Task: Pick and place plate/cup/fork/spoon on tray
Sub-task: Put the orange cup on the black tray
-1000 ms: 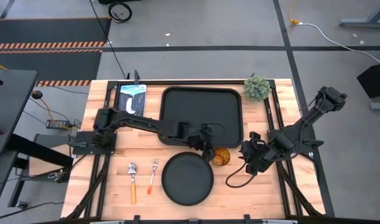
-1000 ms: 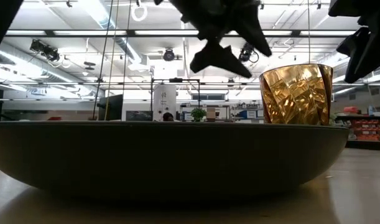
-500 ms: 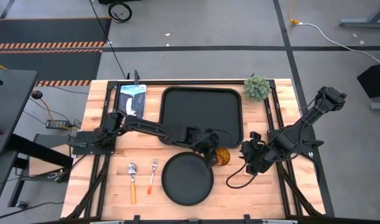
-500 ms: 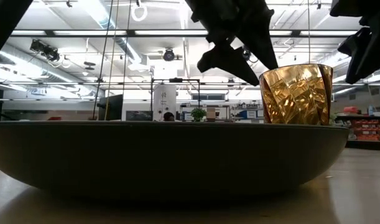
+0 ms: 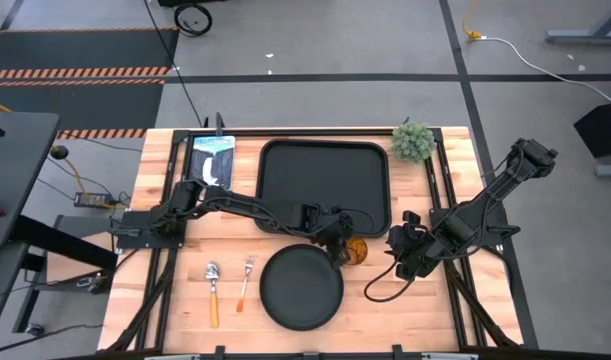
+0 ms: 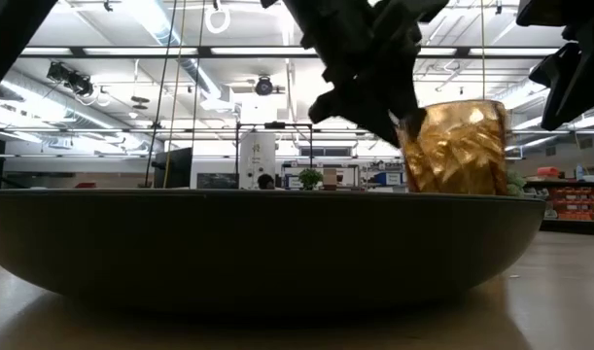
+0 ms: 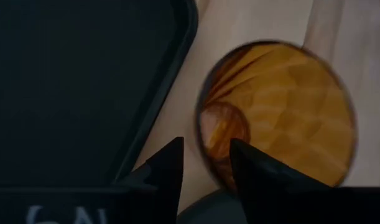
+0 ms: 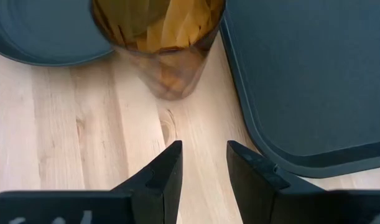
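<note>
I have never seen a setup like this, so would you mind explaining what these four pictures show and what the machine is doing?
It is a robot with two dark arms at a wooden table, each ending in a two-finger gripper. One camera looks straight down, one sits at table height, and one rides on each wrist.

On the table lie a rectangular black tray, a round black plate, an amber cup, a spoon, a fork and a small potted plant.

The left gripper is at the cup, between tray and plate; its wrist camera shows one finger inside the rim and one outside. In the table-height picture the cup looks tilted. Whether it is actually gripped is unclear. The right gripper waits beside the cup, jaws apart, holding nothing.
</note>
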Controlling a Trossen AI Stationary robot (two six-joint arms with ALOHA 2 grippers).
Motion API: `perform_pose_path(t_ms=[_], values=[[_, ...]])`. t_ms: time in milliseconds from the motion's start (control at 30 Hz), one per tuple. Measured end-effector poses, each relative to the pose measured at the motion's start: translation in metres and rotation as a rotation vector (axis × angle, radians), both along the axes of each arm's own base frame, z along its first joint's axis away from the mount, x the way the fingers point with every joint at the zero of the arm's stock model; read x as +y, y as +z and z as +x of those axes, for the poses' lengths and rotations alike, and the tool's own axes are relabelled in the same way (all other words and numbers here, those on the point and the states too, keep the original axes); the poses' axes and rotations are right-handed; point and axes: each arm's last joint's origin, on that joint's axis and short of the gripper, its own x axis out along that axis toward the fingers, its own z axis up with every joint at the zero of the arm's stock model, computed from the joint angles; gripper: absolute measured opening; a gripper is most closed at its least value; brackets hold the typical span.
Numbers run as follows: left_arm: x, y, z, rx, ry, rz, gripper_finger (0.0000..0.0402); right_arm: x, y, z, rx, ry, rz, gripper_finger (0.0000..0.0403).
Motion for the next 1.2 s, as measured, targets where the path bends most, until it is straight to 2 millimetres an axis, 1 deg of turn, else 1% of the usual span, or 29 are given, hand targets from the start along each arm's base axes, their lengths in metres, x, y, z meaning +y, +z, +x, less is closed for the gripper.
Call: perform_pose_path(t_ms=[133,267,367,567,667,800,900,1000,1100,1200], values=[[0.000,-0.003,0.001,0.003,-0.005,-0.005,0.0125,0.000,0.000,0.000,0.000,0.000,-0.001,0.0132],[0.001,-0.003,0.001,0.001,-0.004,-0.002,0.0103,0.000,0.000,0.000,0.000,0.000,-0.001,0.0132],[0.003,-0.003,0.002,-0.001,0.006,0.006,0.0078,0.000,0.000,0.000,0.000,0.000,-0.001,0.0132],[0.008,-0.002,0.003,-0.008,-0.038,0.053,0.0019,-0.001,0.001,-0.001,-0.003,0.000,0.002,0.0132],[0.010,-0.001,0.006,-0.036,-0.049,0.063,0.0016,-0.001,0.002,-0.001,-0.007,0.000,0.005,0.0132],[0.015,0.005,0.011,-0.082,-0.074,0.008,0.0016,-0.001,0.002,-0.001,-0.001,0.004,0.010,0.0132],[0.025,0.016,0.015,-0.118,-0.083,-0.022,0.0016,-0.002,0.006,-0.003,0.036,0.010,0.002,0.0132],[0.043,0.031,0.018,-0.145,-0.086,0.000,0.0016,-0.003,0.019,-0.004,0.037,-0.002,-0.014,0.0132],[0.067,0.040,0.020,-0.172,-0.070,0.047,0.0016,-0.004,0.028,-0.004,0.034,-0.009,-0.037,0.0132],[0.099,0.041,0.019,-0.174,-0.023,0.097,0.0016,-0.006,0.031,-0.005,0.030,-0.023,-0.085,0.0132]])
